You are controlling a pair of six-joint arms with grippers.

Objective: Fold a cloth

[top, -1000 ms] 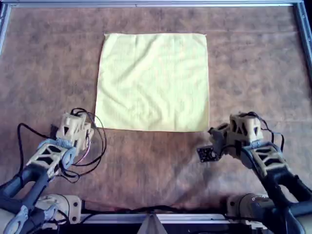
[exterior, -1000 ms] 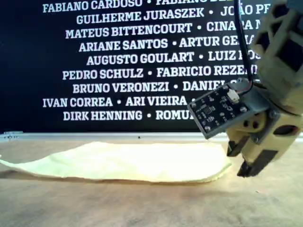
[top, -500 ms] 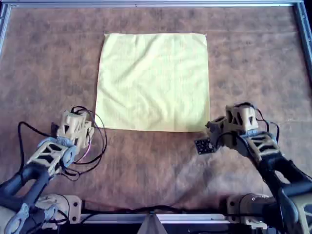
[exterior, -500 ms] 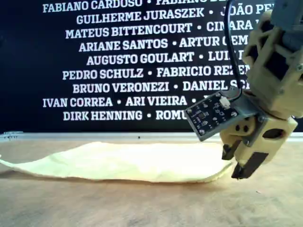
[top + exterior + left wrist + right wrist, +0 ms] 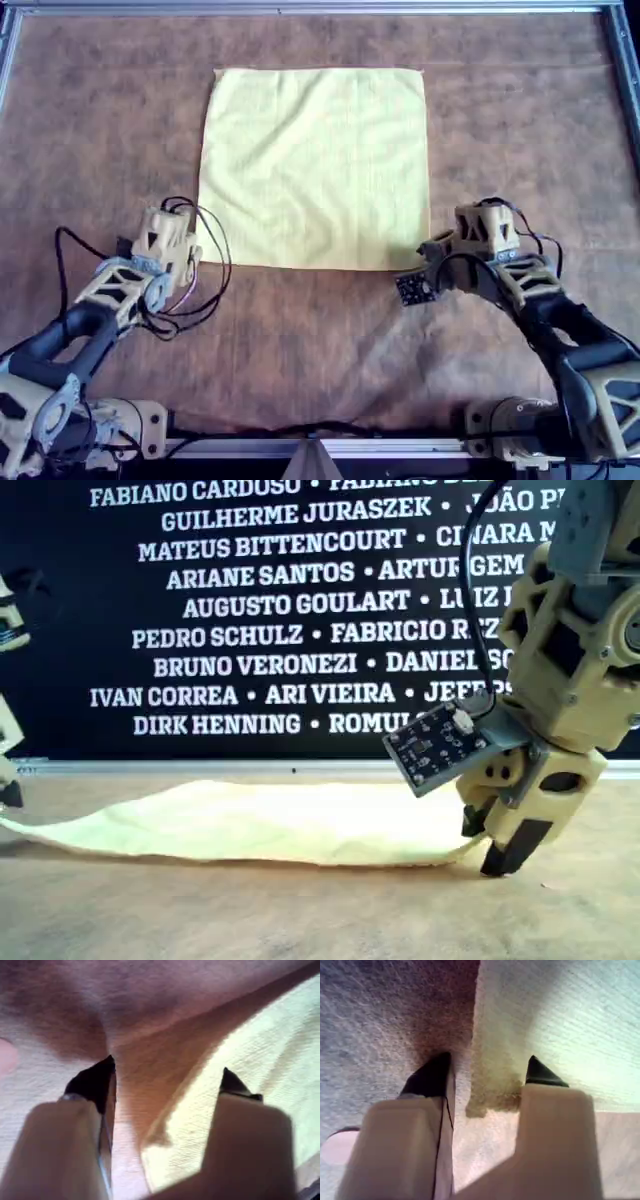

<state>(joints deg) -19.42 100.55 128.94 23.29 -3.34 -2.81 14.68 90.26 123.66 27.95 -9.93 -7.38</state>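
- Both grippers were spread wide, holding nothing: left gripper (image 5: 165, 1077) straddled one near corner, right gripper (image 5: 487, 1072) the other.
- Brown mat (image 5: 100, 120): one, under everything.
- Cloth (image 5: 315, 165): one, flat mid-mat, not folded at all, so basically the whole job was left.
- Jaw contact looked like none, hard to say.

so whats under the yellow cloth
The cloth lies flat on the brown mottled mat, which shows on every side of it. In the exterior view its near edge rests on the mat. Whatever lies beneath its middle is covered; no bulge shows.
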